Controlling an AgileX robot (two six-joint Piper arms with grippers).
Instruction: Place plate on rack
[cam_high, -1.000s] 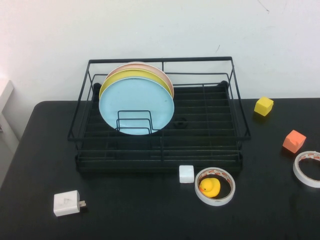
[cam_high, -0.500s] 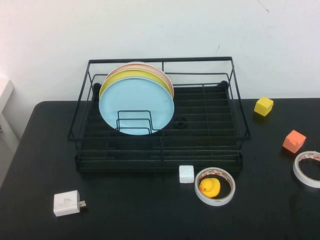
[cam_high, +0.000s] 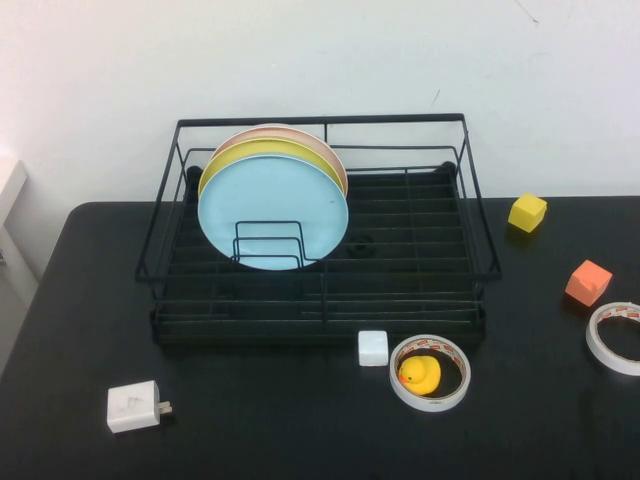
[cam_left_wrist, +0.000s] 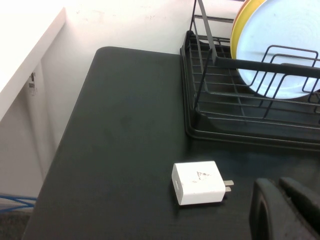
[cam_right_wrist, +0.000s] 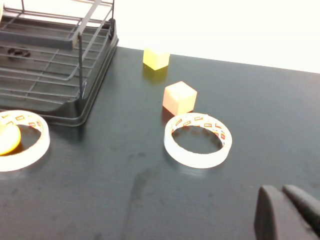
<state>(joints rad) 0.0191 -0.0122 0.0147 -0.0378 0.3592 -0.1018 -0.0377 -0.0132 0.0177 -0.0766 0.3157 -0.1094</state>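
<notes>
No object has moved: plate (cam_high: 272, 211) stands in rack (cam_high: 420, 262); both pincers (cam_left_wrist: 287, 210) (cam_right_wrist: 287, 212) together.

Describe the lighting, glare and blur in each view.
High view: even, soft light, plate in rack sharp. Left wrist view: plate washed pale, left gripper blurred in the corner. Right wrist view: wall overexposed, soft sheen on table, right gripper blurred.
</notes>
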